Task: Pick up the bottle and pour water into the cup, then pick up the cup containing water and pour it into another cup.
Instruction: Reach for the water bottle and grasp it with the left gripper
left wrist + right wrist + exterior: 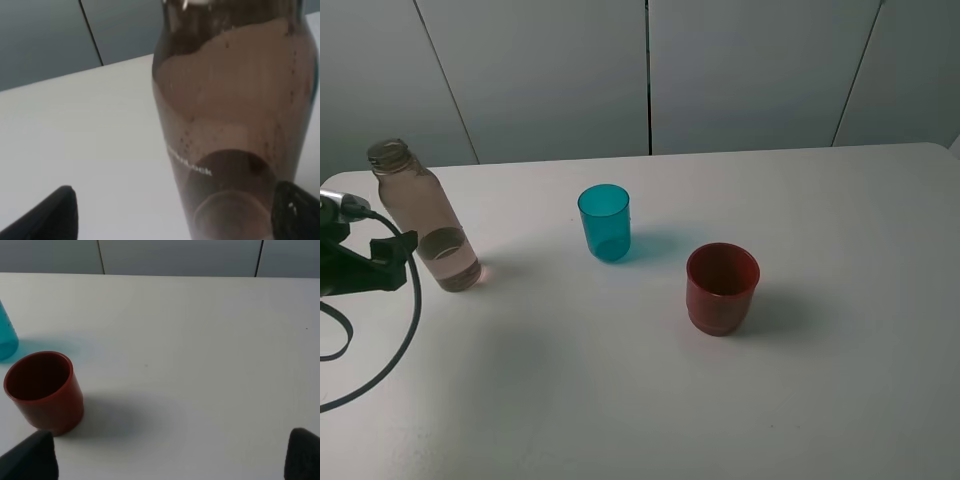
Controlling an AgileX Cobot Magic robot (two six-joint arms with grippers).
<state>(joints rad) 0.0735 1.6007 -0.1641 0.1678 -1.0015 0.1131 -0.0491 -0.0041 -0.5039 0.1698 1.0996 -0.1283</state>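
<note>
Left claw (177, 216) spread at bottle (420, 215)

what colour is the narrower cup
The cup is translucent teal-blue, clearest in the exterior high view.

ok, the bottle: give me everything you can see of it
The bottle is tall, slim, smoky brown translucent plastic, with a threaded neck and no cap. It stands upright on the white table at its left side, apart from the teal cup. Liquid fills only its lowest part; droplets cling inside above that, and small white lettering shows in the left wrist view. The open left gripper is just in front of its lower body; whether a finger touches it I cannot tell.
</note>
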